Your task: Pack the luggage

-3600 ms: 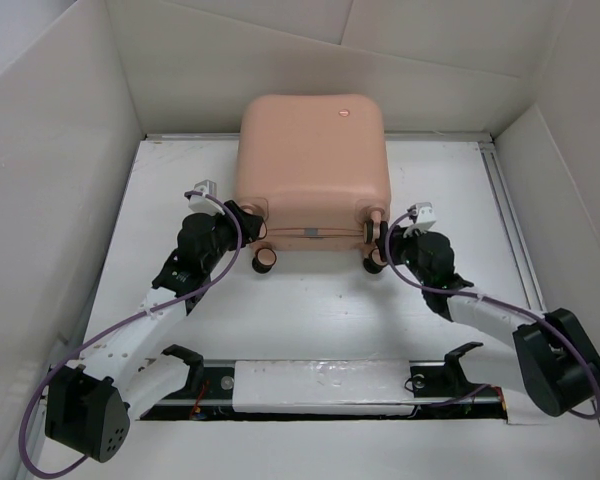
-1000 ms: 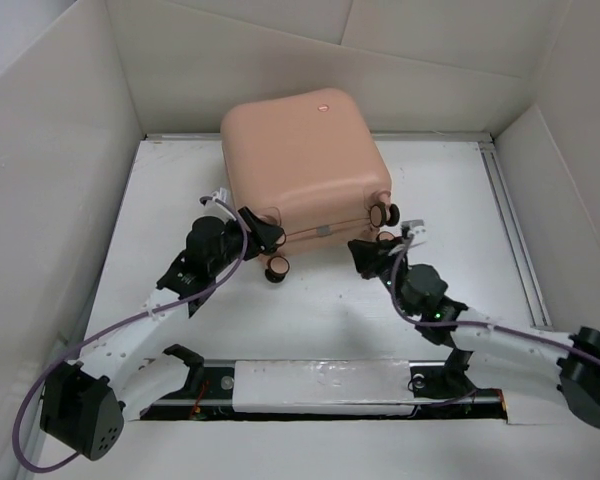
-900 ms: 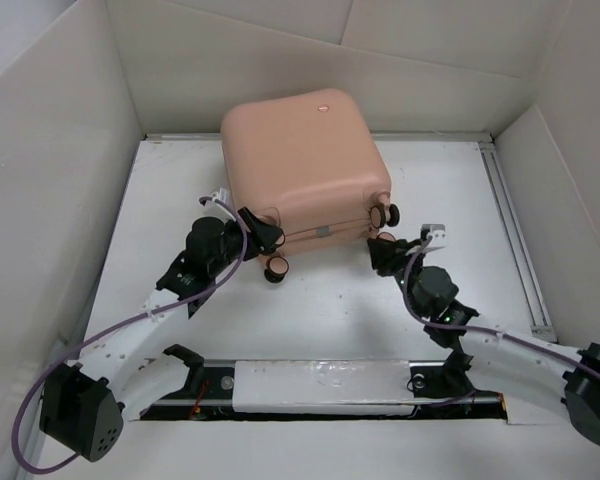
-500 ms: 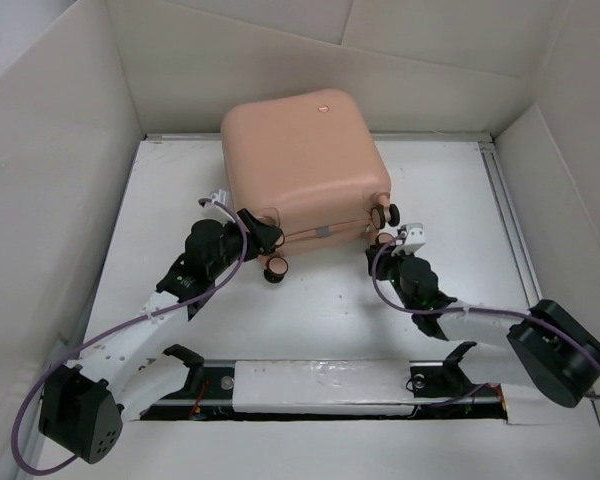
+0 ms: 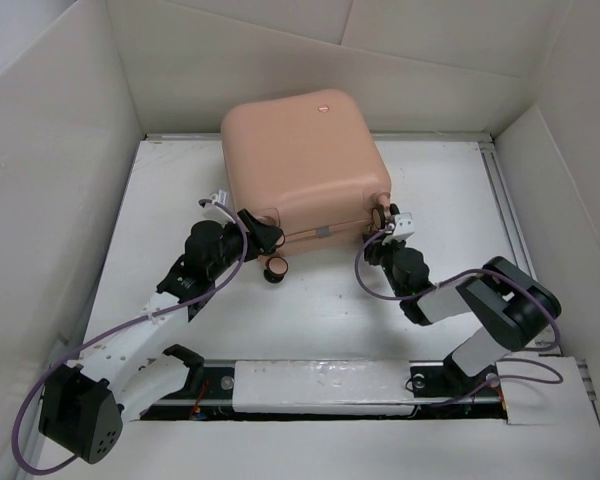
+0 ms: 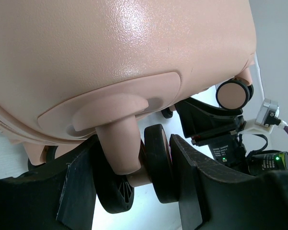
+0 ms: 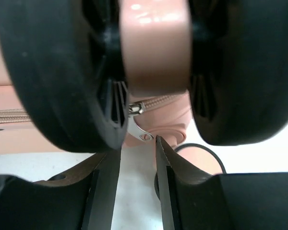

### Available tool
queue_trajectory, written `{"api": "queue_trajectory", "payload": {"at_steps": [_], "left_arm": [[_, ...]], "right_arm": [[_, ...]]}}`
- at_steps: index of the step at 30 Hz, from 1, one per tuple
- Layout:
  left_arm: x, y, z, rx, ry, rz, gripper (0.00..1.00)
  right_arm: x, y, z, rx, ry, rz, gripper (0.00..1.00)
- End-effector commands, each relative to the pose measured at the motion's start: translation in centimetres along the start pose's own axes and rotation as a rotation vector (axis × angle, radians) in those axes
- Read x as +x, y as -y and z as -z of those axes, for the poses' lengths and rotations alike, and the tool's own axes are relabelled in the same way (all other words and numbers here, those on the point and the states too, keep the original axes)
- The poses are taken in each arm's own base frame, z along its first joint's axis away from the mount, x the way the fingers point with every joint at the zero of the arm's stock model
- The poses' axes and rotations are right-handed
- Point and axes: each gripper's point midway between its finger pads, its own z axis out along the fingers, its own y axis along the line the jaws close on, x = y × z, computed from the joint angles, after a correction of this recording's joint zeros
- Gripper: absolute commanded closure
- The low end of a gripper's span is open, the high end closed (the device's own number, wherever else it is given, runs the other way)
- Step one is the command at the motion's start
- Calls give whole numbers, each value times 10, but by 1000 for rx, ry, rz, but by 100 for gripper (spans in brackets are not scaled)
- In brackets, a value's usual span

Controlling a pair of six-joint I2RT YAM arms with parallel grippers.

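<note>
Luggage – peach-pink hard shell, smooth gloss, rounded corners – lies closed and skewed at far middle of white table. Left gripper at its near-left corner: I see black fingers pressed on both sides of twin black caster wheel, peach stem above. Right gripper at near-right corner – fingers narrowly parted, nothing between them. Ribbed black wheel fills that view, metal zipper pull just beyond tips.

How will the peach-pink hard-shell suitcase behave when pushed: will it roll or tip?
The peach-pink hard-shell suitcase would probably slide rather than roll or tip, lying flat with the black twin wheel at its corner off the table. Its glossy rounded shell looks stiff, perhaps slippery.
</note>
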Motion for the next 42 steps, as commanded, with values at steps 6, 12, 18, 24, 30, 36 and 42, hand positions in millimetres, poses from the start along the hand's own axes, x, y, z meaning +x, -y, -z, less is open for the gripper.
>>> {"api": "queue_trajectory", "payload": {"at_steps": [6, 12, 18, 24, 30, 36, 42], "left_arm": [[-38, 93, 23, 393, 128, -177, 100], [-36, 91, 20, 386, 120, -175, 100], [-37, 93, 22, 392, 127, -176, 100], [-36, 94, 21, 402, 121, -179, 100], [-32, 106, 19, 461, 86, -148, 100], [-33, 112, 12, 479, 65, -132, 100], [-33, 112, 10, 478, 59, -113, 100]], "right_arm": [[-70, -16, -4, -72, 293, -47, 59], [-79, -10, -3, -35, 332, -66, 73], [-95, -15, -9, -40, 371, -81, 96], [-89, -51, 6, -154, 361, -128, 100], [-44, -143, 35, -418, 242, -271, 100], [-4, -244, 61, -684, 124, -374, 100], [1, -275, 71, -735, 70, -367, 100]]}}
